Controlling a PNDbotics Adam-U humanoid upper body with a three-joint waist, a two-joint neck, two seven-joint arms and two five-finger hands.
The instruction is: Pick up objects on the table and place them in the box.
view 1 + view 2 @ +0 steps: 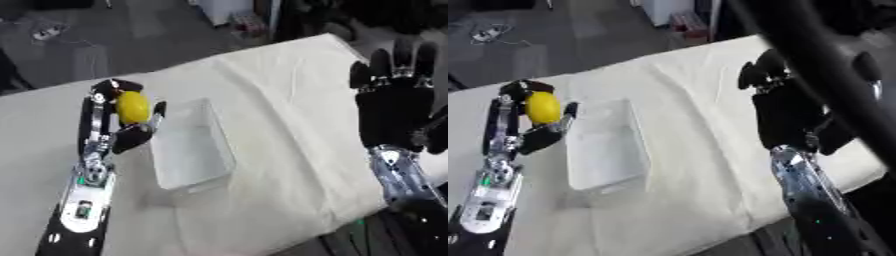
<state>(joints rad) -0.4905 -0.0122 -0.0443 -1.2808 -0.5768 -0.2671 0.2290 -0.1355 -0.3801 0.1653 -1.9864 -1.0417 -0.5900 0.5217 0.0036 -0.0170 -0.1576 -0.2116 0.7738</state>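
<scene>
The robot's left hand [112, 122] is curling its fingers and thumb around a small, smooth yellow lemon-shaped object [133, 107], holding it raised just beside the left wall of the clear rectangular plastic box [194, 150] on the cloth-covered counter [289, 90]. It is probably light, rigid and somewhat slippery, so cradling its rounded middle looks best. The right hand [398, 102] is hovering idle with fingers half curled.

Both head views look steeply down from above the arms, sharing the box [192, 147] just beside the left hand [118, 125] and the right hand [398, 107] opposite.
</scene>
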